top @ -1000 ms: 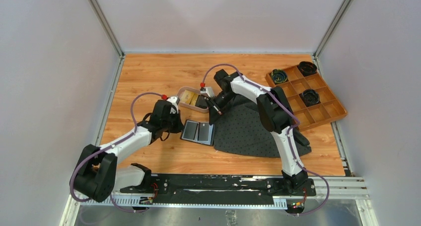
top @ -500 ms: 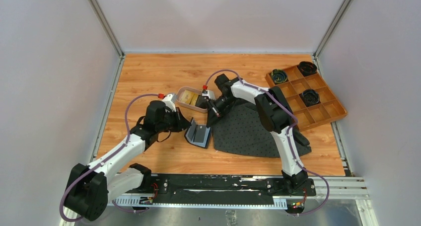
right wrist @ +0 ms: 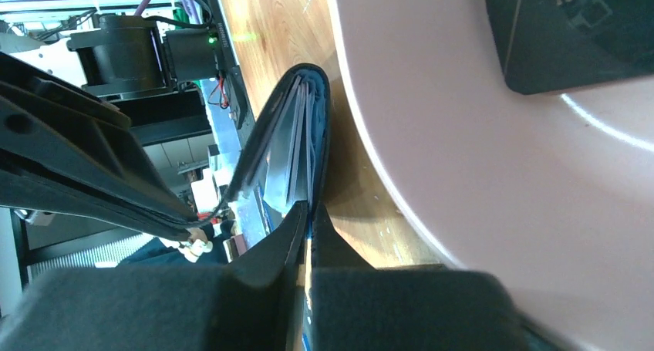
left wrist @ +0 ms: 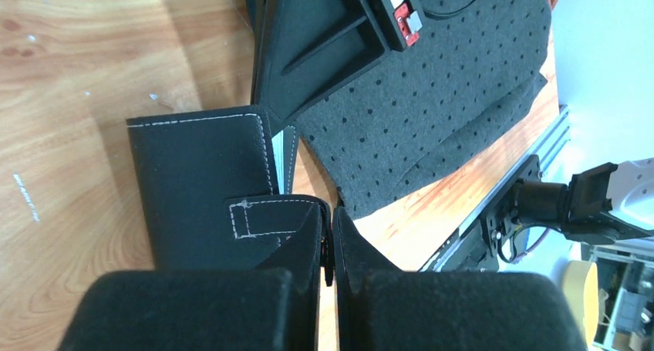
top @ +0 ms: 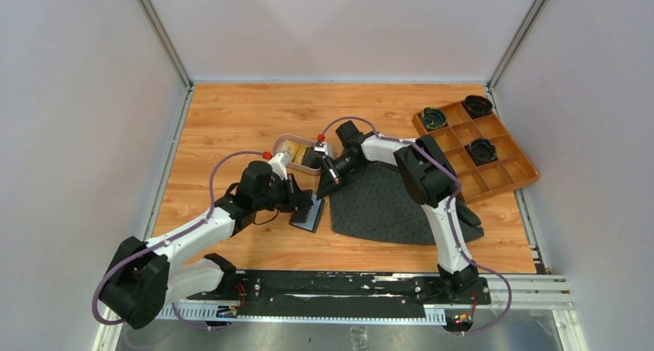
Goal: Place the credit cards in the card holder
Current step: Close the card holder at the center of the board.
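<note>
The small black bifold card holder (top: 308, 211) is on the wooden tabletop (top: 231, 119) near the middle, a little nearer to the arm bases than the shallow pinkish tray (right wrist: 432, 135) and just beside the dark grey dotted mat (top: 385, 204). It is half folded, with one leaf low and the other raised over it. In the left wrist view its outer face is matt black with pale stitching along the border, and a short snap tab with the same stitching runs out from it. The left jaws are fully together and this tab goes in between their tips, so they pinch the holder by the tab. The right jaws are also fully together and nip the edge of the holder from the opposite side. In the right wrist view the holder is seen edge-on as a narrow V, with several clear plastic sleeves standing inside it. Whether any cards are in there I cannot tell. A glossy black card (right wrist: 571, 27) lies in the tray, cut off by the frame edge, and its print is too blurred to read. A gold-yellow card (top: 292, 151) lies next to it. From above, the two arms cover much of the holder and its pockets are hidden. The orange-brown compartmented box (top: 493, 166) stands well apart at the right.
</note>
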Controlling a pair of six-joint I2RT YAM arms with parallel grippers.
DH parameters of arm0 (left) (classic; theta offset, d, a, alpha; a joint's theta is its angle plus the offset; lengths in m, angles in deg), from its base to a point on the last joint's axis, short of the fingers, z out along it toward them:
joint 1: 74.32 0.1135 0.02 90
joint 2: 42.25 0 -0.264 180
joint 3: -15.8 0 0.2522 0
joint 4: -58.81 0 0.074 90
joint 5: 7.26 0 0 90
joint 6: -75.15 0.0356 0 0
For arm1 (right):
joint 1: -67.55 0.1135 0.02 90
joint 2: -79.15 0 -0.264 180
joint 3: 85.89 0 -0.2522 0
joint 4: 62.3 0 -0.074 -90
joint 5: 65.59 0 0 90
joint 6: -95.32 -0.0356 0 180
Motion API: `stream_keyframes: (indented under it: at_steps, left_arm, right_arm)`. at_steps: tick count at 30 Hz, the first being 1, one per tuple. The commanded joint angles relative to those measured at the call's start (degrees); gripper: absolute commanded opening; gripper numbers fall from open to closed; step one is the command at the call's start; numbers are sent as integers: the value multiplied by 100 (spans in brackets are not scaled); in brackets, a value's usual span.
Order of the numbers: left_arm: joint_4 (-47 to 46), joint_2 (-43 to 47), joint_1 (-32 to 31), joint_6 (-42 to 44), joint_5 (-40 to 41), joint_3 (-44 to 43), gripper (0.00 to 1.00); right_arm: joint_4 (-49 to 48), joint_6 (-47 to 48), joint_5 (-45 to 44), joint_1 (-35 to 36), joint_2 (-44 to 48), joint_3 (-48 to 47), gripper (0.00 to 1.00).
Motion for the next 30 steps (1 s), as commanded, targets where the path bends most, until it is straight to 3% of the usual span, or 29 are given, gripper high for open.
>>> stream_keyframes:
  at_steps: [1,4,9,15,21,22,23,26,30]
  left_arm:
    - [-503,-283,-147,-241,20,142,0]
    - [-587,-468,-170,-252,-40,131,5]
    - [-718,-583,-194,-355,-224,114,21]
    - [-728,-376,-191,-356,-659,28,50]
    - [-720,499,-36,-257,-1064,-14,75]
    - [-686,588,40,-224,-1148,-30,82]
    - [-592,711,147,-181,-1280,-63,97]
    - [523,1129,460,295,-1219,-462,100]
    - [2286,1554,592,1513,-364,-1320,100]
  right_arm:
    - [-349,-340,161,50,-32,296,0]
    - [-392,-271,201,44,-32,310,0]
    - [-387,-116,220,49,-59,309,0]
    - [-362,208,316,31,-96,306,0]
    - [-255,651,523,-35,-84,315,0]
    - [-251,703,573,-53,-88,317,0]
    - [-245,749,621,-62,-88,315,0]
    - [-215,953,755,-81,-90,315,0]
    - [-179,1074,878,-100,-87,302,0]
